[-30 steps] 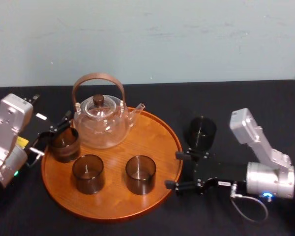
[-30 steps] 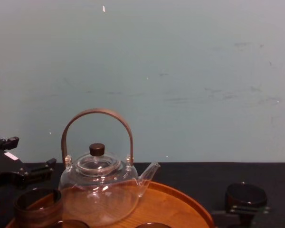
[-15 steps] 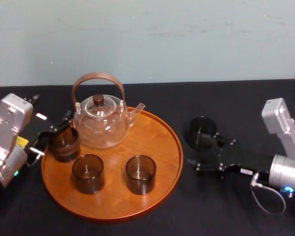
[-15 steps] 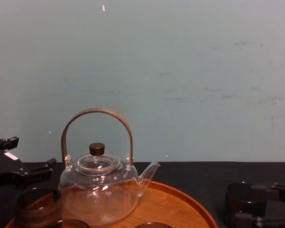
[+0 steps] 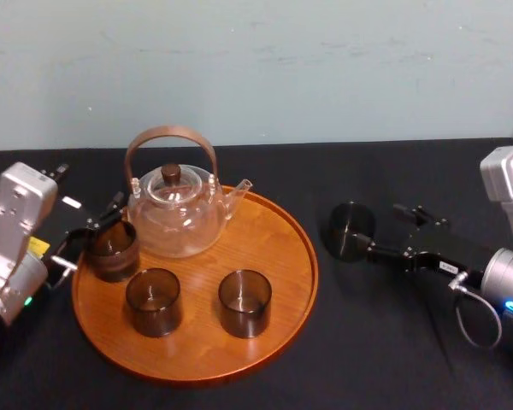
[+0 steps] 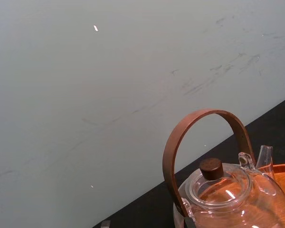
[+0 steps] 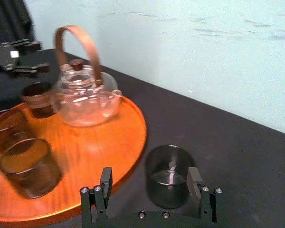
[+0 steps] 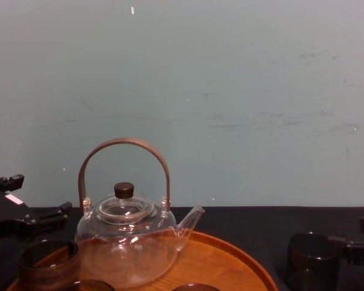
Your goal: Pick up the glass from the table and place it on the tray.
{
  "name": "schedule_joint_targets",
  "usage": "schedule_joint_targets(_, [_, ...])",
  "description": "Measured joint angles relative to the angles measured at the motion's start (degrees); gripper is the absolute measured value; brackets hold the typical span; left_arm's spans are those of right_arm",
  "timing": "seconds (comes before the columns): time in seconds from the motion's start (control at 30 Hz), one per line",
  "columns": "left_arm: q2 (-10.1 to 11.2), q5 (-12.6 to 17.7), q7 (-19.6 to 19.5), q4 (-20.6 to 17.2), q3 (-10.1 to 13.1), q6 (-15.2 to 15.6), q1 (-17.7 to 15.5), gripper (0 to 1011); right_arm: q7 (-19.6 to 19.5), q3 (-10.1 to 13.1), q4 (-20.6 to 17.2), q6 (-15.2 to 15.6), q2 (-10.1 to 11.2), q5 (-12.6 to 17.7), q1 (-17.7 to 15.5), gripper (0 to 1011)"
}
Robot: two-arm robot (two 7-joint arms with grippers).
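A dark smoked glass (image 5: 350, 229) stands upright on the black table (image 5: 393, 342), just right of the round wooden tray (image 5: 278, 235). My right gripper (image 5: 385, 229) is low over the table to the right of this glass, open and pointing at it. In the right wrist view the glass (image 7: 170, 175) stands just ahead of that gripper (image 7: 150, 183), nearer one finger (image 7: 194, 183). The chest view shows the glass (image 8: 312, 257) with a finger (image 8: 358, 248) beside it. My left gripper (image 5: 90, 237) rests open at the tray's left edge.
On the tray stand a glass teapot (image 5: 175, 218) with a brown hoop handle and three more dark glasses: one at the left (image 5: 113, 250), two at the front (image 5: 154, 301) (image 5: 244, 302). Bare black tabletop lies right of and in front of the tray.
My right arm has drawn back to the right and swung from in front of the glass to its right side, fingers now pointing at it. Glass, tray and left arm stayed put.
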Motion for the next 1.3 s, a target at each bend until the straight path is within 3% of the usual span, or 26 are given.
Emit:
schedule_joint_targets(0.2, [0.0, 0.0, 0.0, 0.0, 0.0, 0.0, 0.0, 1001, -1.9, 1.5, 0.5, 1.8, -0.9, -0.3, -0.1, 1002])
schedule_joint_targets(0.47, [0.0, 0.0, 0.0, 0.0, 0.0, 0.0, 0.0, 1001, -2.3, 1.7, 2.0, 4.5, -1.9, -1.4, 0.7, 1002])
schedule_joint_targets(1.07, [0.0, 0.0, 0.0, 0.0, 0.0, 0.0, 0.0, 1001, 0.4, -1.2, 7.8, 7.3, -4.9, -4.9, 5.7, 1002])
schedule_joint_targets(1.3, [0.0, 0.0, 0.0, 0.0, 0.0, 0.0, 0.0, 1001, 0.4, -1.9, 10.8, 7.5, -6.9, -6.2, 8.0, 1002])
